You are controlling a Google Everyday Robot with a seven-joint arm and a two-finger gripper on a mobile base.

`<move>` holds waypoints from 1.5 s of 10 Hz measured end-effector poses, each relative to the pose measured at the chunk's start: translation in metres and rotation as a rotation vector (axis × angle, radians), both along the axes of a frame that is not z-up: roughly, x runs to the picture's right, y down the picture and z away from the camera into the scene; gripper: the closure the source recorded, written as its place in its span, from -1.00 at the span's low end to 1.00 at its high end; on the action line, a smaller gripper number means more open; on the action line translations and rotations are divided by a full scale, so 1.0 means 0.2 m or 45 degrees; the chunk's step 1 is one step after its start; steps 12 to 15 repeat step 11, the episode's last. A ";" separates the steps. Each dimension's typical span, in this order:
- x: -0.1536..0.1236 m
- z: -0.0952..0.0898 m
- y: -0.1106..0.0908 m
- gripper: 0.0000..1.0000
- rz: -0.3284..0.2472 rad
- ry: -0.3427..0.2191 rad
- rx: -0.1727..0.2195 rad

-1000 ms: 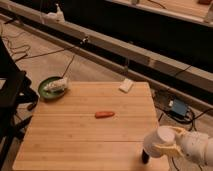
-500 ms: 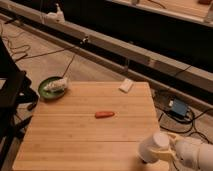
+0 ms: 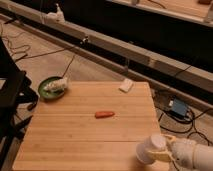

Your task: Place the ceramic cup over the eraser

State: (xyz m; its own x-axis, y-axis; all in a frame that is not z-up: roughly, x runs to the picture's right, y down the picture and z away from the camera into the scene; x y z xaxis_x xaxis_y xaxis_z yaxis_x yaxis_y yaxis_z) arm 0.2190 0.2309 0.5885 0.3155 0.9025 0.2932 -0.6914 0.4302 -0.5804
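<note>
My arm's white wrist is over the front right corner of the wooden table (image 3: 75,135). My gripper (image 3: 164,150) reaches in from the right edge and is opening, well above the table top. A small white rectangular block (image 3: 126,85), which looks like the eraser, lies at the table's back right edge. A small red elongated object (image 3: 104,114) lies at the table's middle.
A green plate (image 3: 46,91) with a white object on it sits at the table's back left corner. A black chair frame (image 3: 10,95) stands left of the table. Cables and a blue box (image 3: 177,107) lie on the floor to the right.
My gripper has moved down. The block and the red object have not moved.
</note>
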 end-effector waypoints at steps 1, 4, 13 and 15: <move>0.00 0.02 0.00 0.20 0.001 -0.002 -0.004; 0.02 0.07 0.02 -0.39 0.015 -0.012 -0.036; 0.01 0.08 0.02 -0.47 0.016 -0.031 -0.045; 0.01 0.08 0.02 -0.47 0.016 -0.031 -0.045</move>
